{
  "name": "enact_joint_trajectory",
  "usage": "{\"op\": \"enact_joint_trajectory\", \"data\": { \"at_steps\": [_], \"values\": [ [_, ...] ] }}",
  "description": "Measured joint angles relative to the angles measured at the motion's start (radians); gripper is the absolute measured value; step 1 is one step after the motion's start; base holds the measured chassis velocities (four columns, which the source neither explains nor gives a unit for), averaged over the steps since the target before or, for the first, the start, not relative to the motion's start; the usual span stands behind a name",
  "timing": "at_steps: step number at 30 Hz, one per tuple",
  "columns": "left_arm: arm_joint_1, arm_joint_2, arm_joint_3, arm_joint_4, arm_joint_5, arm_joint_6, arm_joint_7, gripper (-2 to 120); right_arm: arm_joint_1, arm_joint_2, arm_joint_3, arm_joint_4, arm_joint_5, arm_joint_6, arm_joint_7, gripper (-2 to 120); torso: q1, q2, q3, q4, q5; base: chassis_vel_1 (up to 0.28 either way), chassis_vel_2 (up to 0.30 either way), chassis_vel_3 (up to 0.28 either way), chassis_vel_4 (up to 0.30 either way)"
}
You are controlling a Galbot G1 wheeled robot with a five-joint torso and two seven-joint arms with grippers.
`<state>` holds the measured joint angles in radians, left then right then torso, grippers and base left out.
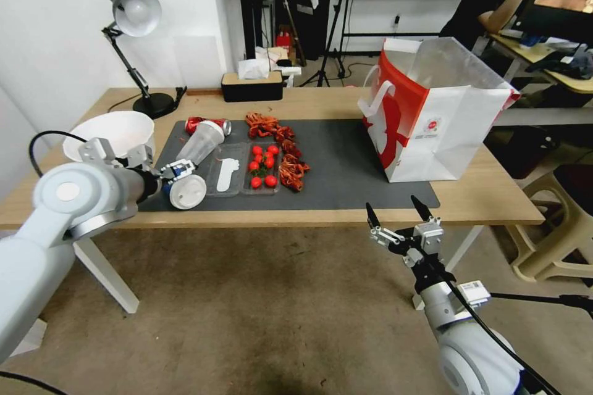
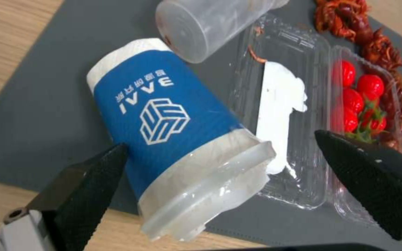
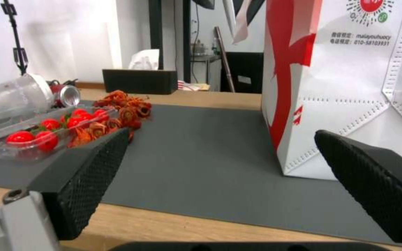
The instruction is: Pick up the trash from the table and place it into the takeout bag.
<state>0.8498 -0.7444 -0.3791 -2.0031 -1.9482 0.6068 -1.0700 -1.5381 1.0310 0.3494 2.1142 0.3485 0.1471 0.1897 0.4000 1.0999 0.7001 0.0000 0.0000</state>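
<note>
Barely begun: left gripper (image 1: 175, 170) spread wide around one blue-white lidded paper cup (image 2: 173, 125) lying on its side at the dark grey mat's (image 1: 346, 166) near-left corner, not yet clamped. Still on the light-wood table (image 1: 482, 197): one clear plastic cup (image 1: 201, 143), one crushed red can (image 1: 201, 123). Upright white-and-red takeout bag (image 1: 445, 129) far right. Right gripper (image 1: 400, 213) open, empty, near edge.

left hand (image 2: 220, 174) open, right hand (image 1: 398, 211) open — left moving around the cup
</note>
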Motion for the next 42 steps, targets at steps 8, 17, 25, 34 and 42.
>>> {"op": "enact_joint_trajectory", "data": {
  "at_steps": [8,17,25,34,42],
  "values": [
    [-0.036,-0.014,0.049,0.028,0.019,0.009,-0.028,100,-0.001,-0.002,0.005,-0.001,-0.005,0.005,0.005,100,0.0,0.0,0.0,0.0,0.0001,0.0,0.0,0.0,0.0],
    [-0.04,-0.014,0.072,0.054,0.045,0.017,-0.032,100,0.005,-0.001,0.003,-0.008,-0.007,0.006,0.009,100,0.0,0.0,0.0,0.0,0.0,0.0,0.0,0.0,0.0],
    [-0.042,-0.019,0.085,0.06,0.052,0.019,-0.034,100,0.013,0.0,0.002,-0.019,-0.007,0.009,0.016,100,0.0,0.0,0.0,0.0,0.0,0.0,0.0,0.0,0.0],
    [-0.037,-0.016,0.085,0.061,0.054,0.015,-0.036,88,0.018,0.0,-0.001,-0.022,-0.008,0.009,0.021,100,0.0,0.0,0.0,0.0,0.0,0.0,0.0,0.0,0.0],
    [-0.025,-0.005,0.079,0.052,0.053,0.012,-0.027,68,0.024,0.002,-0.006,-0.024,-0.008,0.008,0.028,100,0.0,0.0,0.0,-0.0001,0.0003,0.0,0.0,0.0,0.0]
  ]
}}
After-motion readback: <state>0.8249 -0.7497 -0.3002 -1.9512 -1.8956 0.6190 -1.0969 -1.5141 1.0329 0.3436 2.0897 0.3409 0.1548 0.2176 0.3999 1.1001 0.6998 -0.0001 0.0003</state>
